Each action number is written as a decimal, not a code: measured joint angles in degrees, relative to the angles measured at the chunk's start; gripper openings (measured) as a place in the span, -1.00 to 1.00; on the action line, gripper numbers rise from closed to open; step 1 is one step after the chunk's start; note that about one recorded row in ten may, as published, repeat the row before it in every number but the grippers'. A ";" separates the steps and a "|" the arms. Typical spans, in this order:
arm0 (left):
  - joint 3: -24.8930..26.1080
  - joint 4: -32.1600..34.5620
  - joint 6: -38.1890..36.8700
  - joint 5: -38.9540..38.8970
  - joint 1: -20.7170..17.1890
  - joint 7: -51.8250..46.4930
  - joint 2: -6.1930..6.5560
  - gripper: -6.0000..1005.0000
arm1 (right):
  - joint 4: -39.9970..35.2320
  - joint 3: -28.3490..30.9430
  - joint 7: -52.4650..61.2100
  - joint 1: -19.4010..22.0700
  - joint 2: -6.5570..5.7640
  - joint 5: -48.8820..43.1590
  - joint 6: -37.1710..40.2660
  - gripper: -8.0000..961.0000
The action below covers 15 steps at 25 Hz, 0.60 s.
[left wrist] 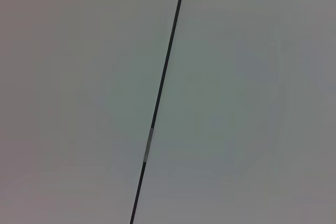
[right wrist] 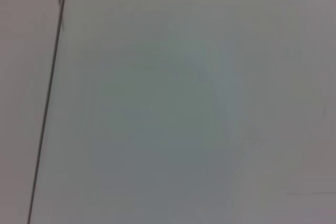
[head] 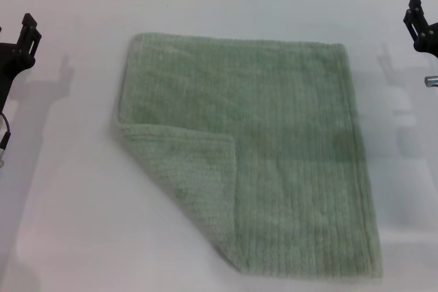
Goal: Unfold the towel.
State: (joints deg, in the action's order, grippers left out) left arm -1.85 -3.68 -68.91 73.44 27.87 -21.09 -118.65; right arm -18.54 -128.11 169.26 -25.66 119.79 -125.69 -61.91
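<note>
A: Towel (head: pixel 274 162) is lying flat on the white table (head: pixel 68 223), centre of the work area, w/ its near-left corner flap (head: pixel 188 169) folded over on top of it. Rest is looking spread out. So one fold left, I'd judge.

B: Grippers?

A: Left gripper (head: pixel 24 35) is sitting at the far-left edge, well apart from the cloth. Right gripper (head: pixel 419 22) is sitting at the far-right edge, also well apart. Neither is touching anything. Fingers: can't tell, wide or narrow, for either.

B: Risks?

A: Judging only: flap is lying tight on the layer below, so a pinch could be catching both layers and dragging the whole towel instead of opening it. Terry is limp, so a pulled corner may be flopping back or bunching. A shallow grab on the hem could be slipping off.

B: Anything hidden?

A: Both arms are getting cut off by the frame edges. Near edge of towel is running close to the frame bottom. Both wrist views are showing only pale surface w/ a dark seam, no towel, no fingers.
</note>
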 joint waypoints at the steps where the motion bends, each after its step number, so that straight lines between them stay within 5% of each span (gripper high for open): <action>1: 0.00 0.00 0.00 0.00 0.00 0.00 0.00 0.32 | 0.00 -0.08 0.00 0.00 0.00 -0.02 0.00 0.50; 15: -0.01 -0.19 -0.18 0.07 -0.39 0.00 0.00 0.32 | 0.28 -3.57 -0.69 0.00 0.00 -0.10 0.04 0.41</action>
State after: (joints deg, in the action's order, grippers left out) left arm -1.86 -3.87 -69.09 73.51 27.49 -21.09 -118.65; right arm -18.26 -131.68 168.57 -25.67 119.79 -125.79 -61.87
